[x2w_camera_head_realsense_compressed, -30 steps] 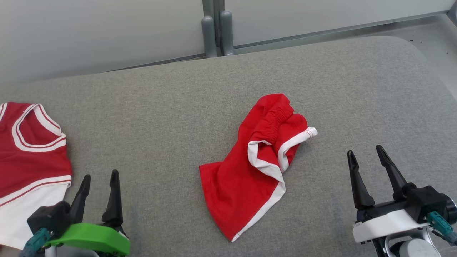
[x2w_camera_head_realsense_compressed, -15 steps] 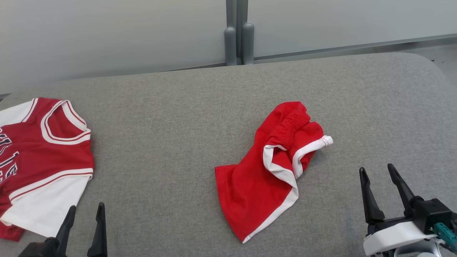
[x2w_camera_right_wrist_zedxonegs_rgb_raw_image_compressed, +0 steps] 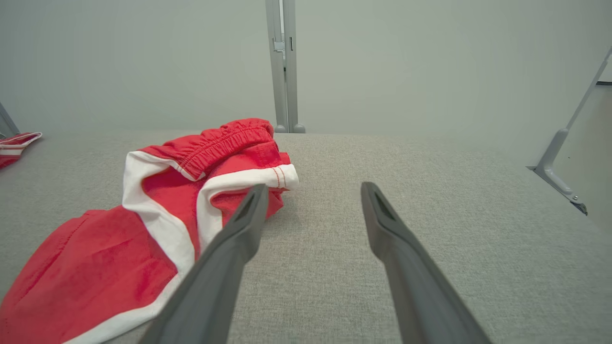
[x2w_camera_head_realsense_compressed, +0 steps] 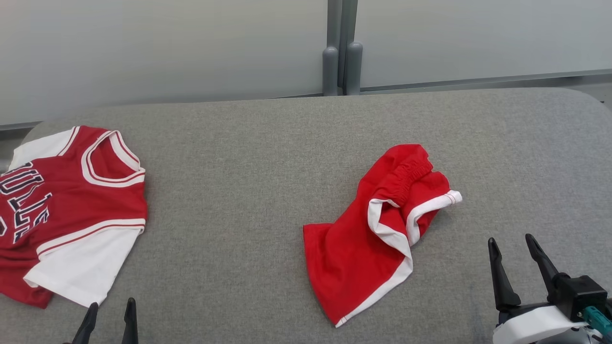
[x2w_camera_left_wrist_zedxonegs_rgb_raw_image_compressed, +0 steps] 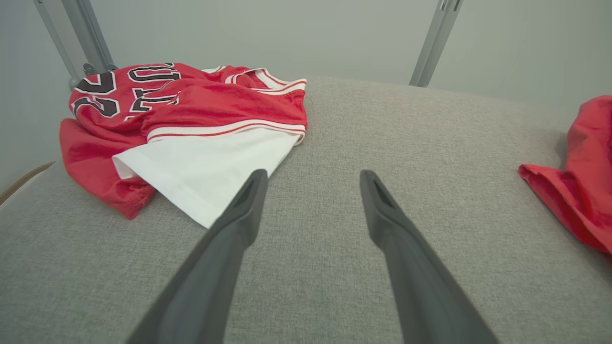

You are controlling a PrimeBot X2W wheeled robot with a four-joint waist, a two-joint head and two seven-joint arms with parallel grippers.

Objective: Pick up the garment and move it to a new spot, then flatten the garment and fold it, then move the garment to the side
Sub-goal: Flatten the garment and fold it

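The garment, a pair of red shorts [x2w_camera_head_realsense_compressed: 363, 258] with white trim, lies crumpled right of the middle of the grey padded table [x2w_camera_head_realsense_compressed: 248, 191], its elastic waistband bunched at the far end. My right gripper [x2w_camera_head_realsense_compressed: 510, 239] stands open just right of the shorts, apart from them; in the right wrist view its open fingers [x2w_camera_right_wrist_zedxonegs_rgb_raw_image_compressed: 314, 187] point past the shorts [x2w_camera_right_wrist_zedxonegs_rgb_raw_image_compressed: 119, 258], the left fingertip close to the white hem. My left gripper [x2w_camera_head_realsense_compressed: 110, 306] is open at the bottom left with nothing between its fingers [x2w_camera_left_wrist_zedxonegs_rgb_raw_image_compressed: 313, 174]. The shorts' edge [x2w_camera_left_wrist_zedxonegs_rgb_raw_image_compressed: 578, 191] shows far to its right.
A red and white jersey [x2w_camera_head_realsense_compressed: 71, 210] with dark lettering lies at the table's left end, its white part close to my left fingertip [x2w_camera_left_wrist_zedxonegs_rgb_raw_image_compressed: 256, 179]. Grey posts [x2w_camera_head_realsense_compressed: 342, 62] and a pale wall stand behind the table. A metal frame leg [x2w_camera_right_wrist_zedxonegs_rgb_raw_image_compressed: 559, 162] stands beyond the right edge.
The head camera has swung left, so more of the jersey shows and both grippers sit lower in the picture. The shorts and jersey lie as before. Both grippers stay open.
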